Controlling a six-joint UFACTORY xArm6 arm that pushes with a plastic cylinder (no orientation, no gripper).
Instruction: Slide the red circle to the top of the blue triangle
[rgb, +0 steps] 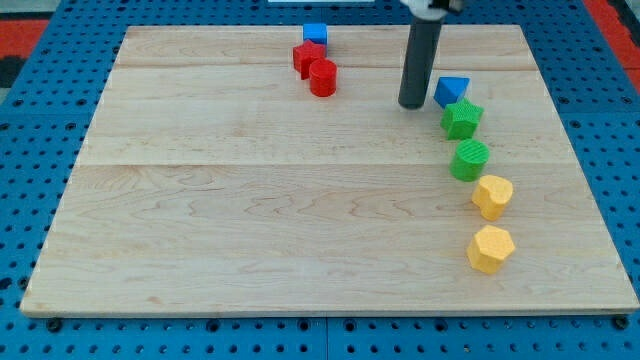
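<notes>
The red circle (322, 77) is a short red cylinder near the view's top, left of centre. It touches another red block (306, 56), a star, just up-left of it. The blue triangle (451, 90) lies to the view's right of them, at the top of a column of blocks. My tip (411, 104) rests on the board just left of the blue triangle, close to it, and well to the right of the red circle.
A blue cube (315, 34) sits above the red block. Below the blue triangle run a green star (461, 119), a green cylinder (469, 160), a yellow heart and a yellow hexagon (492, 196) (490, 249). The wooden board (250, 220) lies on blue pegboard.
</notes>
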